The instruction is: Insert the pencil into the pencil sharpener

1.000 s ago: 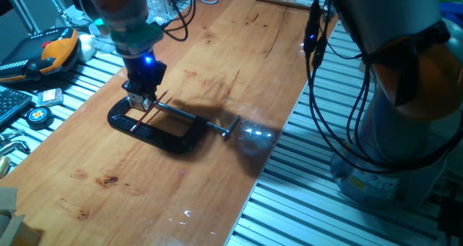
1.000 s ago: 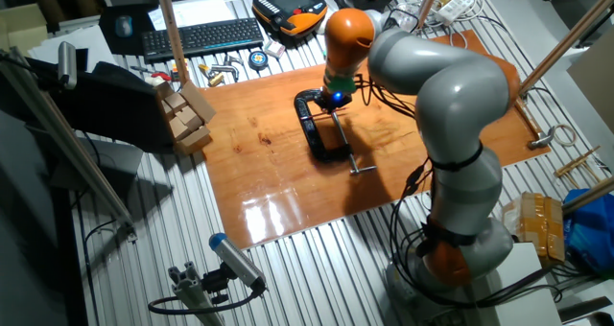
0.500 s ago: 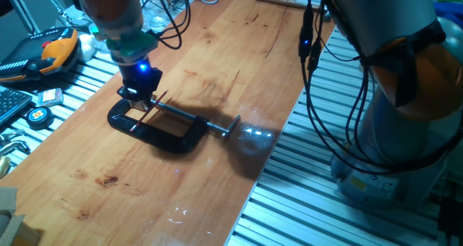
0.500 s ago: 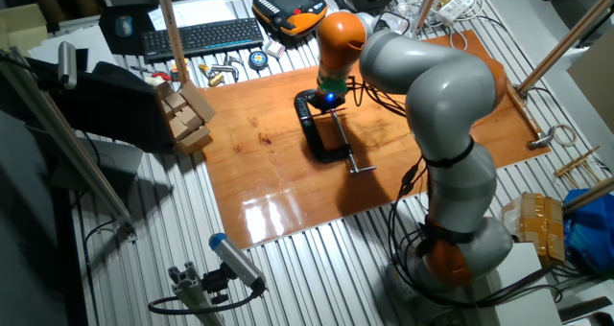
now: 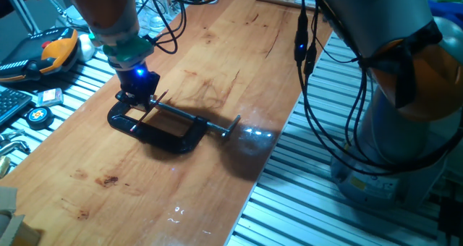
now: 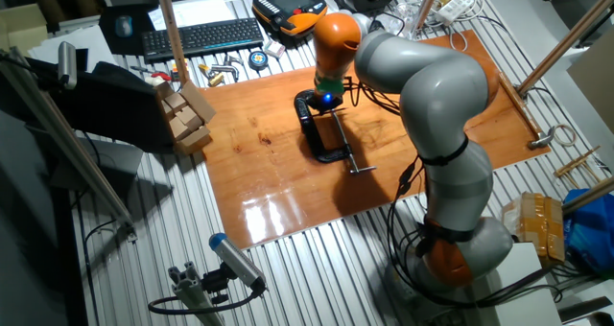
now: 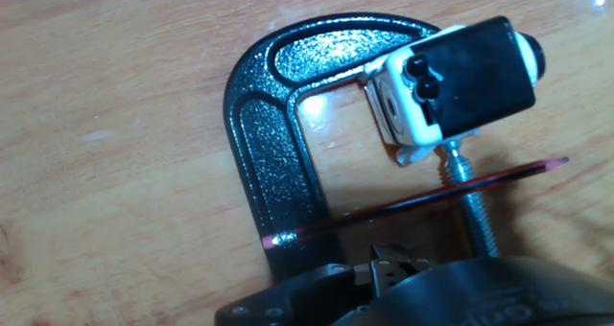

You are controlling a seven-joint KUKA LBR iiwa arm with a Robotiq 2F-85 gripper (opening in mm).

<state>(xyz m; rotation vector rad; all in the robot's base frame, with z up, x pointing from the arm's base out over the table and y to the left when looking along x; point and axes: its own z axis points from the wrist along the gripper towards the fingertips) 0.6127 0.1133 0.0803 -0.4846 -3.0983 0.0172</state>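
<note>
The pencil sharpener (image 7: 460, 72), silver-white with a black top, is clamped in the jaw of a black C-clamp (image 7: 264, 144) on the wooden board. The thin red pencil (image 7: 403, 203) lies slanted across the clamp's body and silver screw, just below the sharpener. In one fixed view its upper end (image 5: 159, 98) shows beside my gripper (image 5: 137, 100). The gripper (image 7: 389, 261) hangs low over the clamp (image 5: 163, 135); its fingertips sit close together at the bottom edge of the hand view, apart from the pencil. The gripper hides the sharpener in both fixed views.
An orange-black pendant (image 5: 54, 47), a tape measure (image 5: 37, 116) and a keyboard (image 6: 206, 36) lie off the board's left side. Wooden blocks (image 6: 187, 115) stand at the board's corner. Cables (image 5: 307, 51) hang over the board's right edge. The arm's base (image 6: 460, 259) stands beside it.
My gripper has shifted a little to the left and down towards the clamp. The pencil and the clamp have stayed where they were.
</note>
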